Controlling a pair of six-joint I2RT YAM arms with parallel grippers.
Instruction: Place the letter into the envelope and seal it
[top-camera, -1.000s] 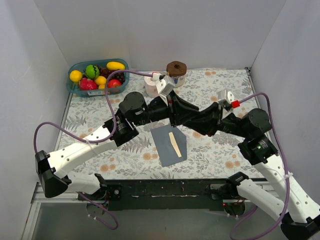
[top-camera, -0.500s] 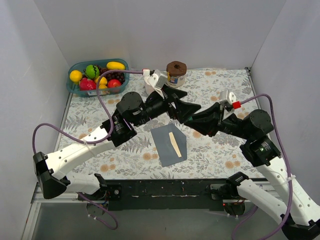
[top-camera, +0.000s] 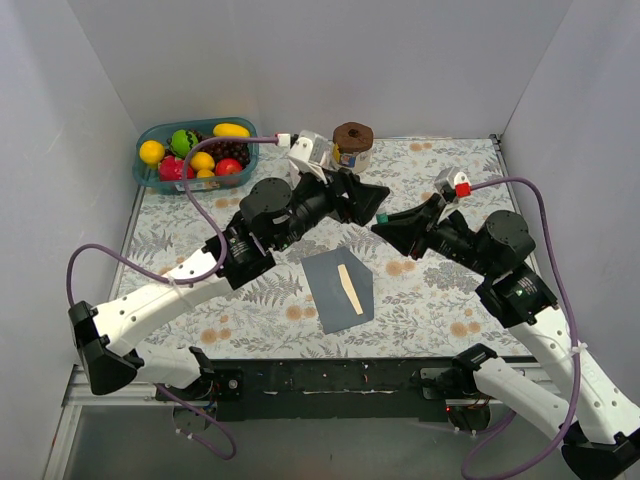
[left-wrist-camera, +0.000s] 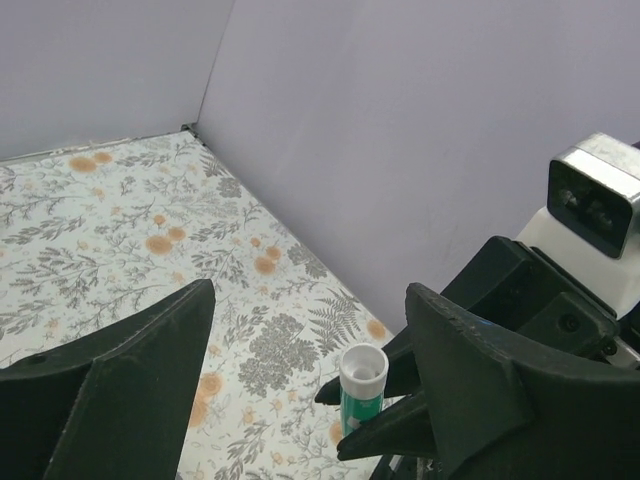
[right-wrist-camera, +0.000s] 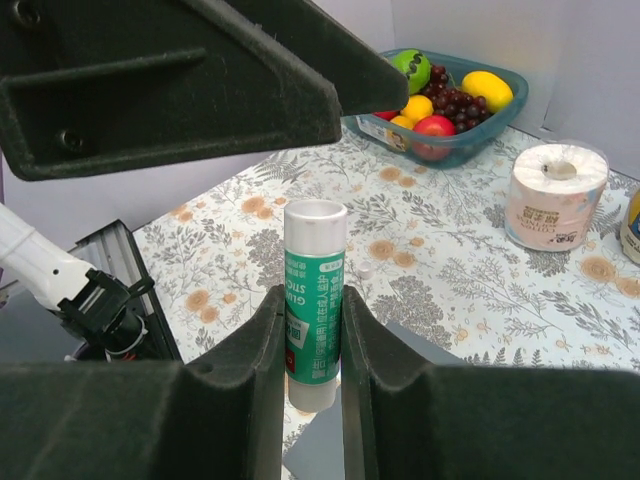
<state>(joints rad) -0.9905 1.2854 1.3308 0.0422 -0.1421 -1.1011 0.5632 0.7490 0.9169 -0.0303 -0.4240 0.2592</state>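
The dark grey envelope (top-camera: 338, 290) lies flat on the flowered table near the front middle. A narrow cream-tan strip of the letter (top-camera: 348, 288) shows on it; the remainder of the letter is hidden. My right gripper (right-wrist-camera: 313, 292) is shut on a green glue stick (right-wrist-camera: 314, 250), held in the air behind the envelope. In the left wrist view the stick's white hollow end (left-wrist-camera: 362, 368) points at the camera. My left gripper (left-wrist-camera: 308, 300) stands open just beyond that end, holding nothing. In the top view the two grippers face each other, left gripper (top-camera: 368, 200) and right gripper (top-camera: 386, 222).
A blue basket of toy fruit (top-camera: 195, 150) sits at the back left. A brown-lidded jar (top-camera: 352, 145) stands at the back middle, and a paper roll (right-wrist-camera: 555, 195) beside it. A small white cap-like piece (right-wrist-camera: 366, 269) lies on the table left of the envelope.
My left gripper, shut against the glue stick's end a second ago, has opened and moved back. The right gripper has moved a little toward the back with the stick.
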